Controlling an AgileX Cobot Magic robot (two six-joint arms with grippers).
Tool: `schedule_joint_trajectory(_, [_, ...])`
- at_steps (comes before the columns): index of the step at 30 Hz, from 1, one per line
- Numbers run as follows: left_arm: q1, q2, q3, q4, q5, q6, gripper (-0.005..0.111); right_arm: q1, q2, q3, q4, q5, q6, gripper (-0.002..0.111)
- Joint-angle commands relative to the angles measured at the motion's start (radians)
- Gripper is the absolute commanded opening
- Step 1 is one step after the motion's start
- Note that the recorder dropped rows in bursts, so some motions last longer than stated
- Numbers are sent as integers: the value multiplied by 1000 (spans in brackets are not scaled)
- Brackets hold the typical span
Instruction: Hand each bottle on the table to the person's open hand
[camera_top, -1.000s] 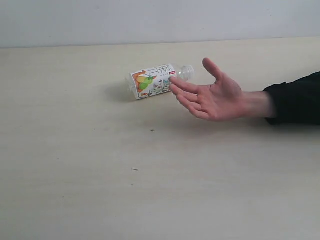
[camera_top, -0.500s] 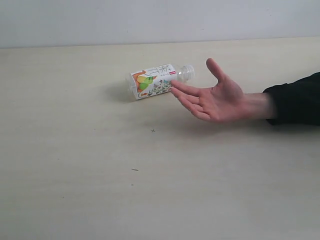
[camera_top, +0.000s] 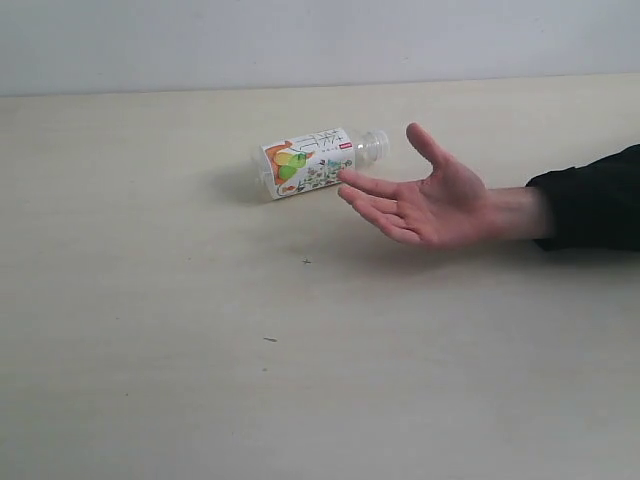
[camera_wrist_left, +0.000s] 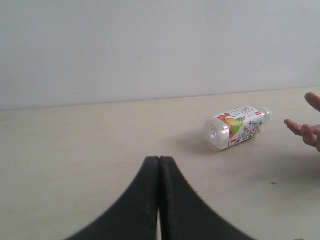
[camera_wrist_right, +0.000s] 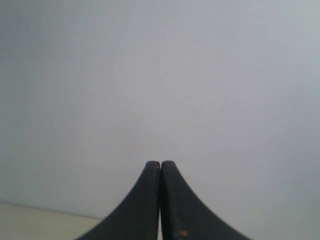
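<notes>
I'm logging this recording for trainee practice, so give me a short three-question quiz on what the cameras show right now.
1. True or false: the bottle stands upright on the table.
2. The left gripper is: A open; B shut on the bottle; C shut, holding nothing.
3. Is the person's hand held palm up or palm down?
Key: 1 false, it lies on its side; 2 C; 3 palm up.
</notes>
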Motion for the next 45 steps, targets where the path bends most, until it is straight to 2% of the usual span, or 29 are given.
schedule_joint_trajectory(1, [0,-7,0,0,-4,-7,0,1,274,-178,291,-82,-397,0])
schedule_joint_trajectory(7, [0,-7,0,0,-4,-7,0,1,649,-497,897,-108,-1089,0])
schedule_joint_trajectory(10, [0,-7,0,0,-4,-7,0,1,837,-645,1114,-147,-1461,0])
schedule_joint_trajectory(15, [0,-7,0,0,-4,-7,0,1,1061,-862,1124,-173,-1455,0])
schedule_joint_trajectory(17, [0,-7,0,0,-4,-7,0,1,1174,-972,1085,-177,-1455,0])
schedule_joint_trajectory(19, [0,-7,0,0,-4,-7,0,1,1237,-1042,946,-252,-1455,0])
schedule_joint_trajectory(20, [0,-7,0,0,-4,-7,0,1,1261,-1061,829,-417,-1455,0])
schedule_joint_trajectory(23, [0,-7,0,0,-4,-7,0,-30,1307,-1071,734,-813,-1455,0])
schedule_joint_trajectory(26, [0,-7,0,0,-4,-7,0,-73,1316,-1071,896,-829,-1455,0])
schedule_joint_trajectory(28, [0,-7,0,0,-4,-7,0,-100,1311,-1071,1005,-769,-1455,0])
schedule_joint_trajectory(31, [0,-7,0,0,-4,-7,0,-106,1276,-1071,1149,-529,-1355,0])
schedule_joint_trajectory(35, [0,-7,0,0,-4,-7,0,-104,1264,-1057,1149,-205,-1201,0])
schedule_joint_trajectory(39, [0,-7,0,0,-4,-7,0,-113,1276,-1059,1149,276,-1082,0])
schedule_joint_trajectory(42, [0,-7,0,0,-4,-7,0,-134,1309,-1071,1149,561,-1017,0])
schedule_joint_trajectory(44, [0,-7,0,0,-4,-7,0,-144,1339,-1088,1068,690,-901,0])
schedule_joint_trajectory(45, [0,-7,0,0,-4,-7,0,-154,1360,-1113,939,769,-760,0])
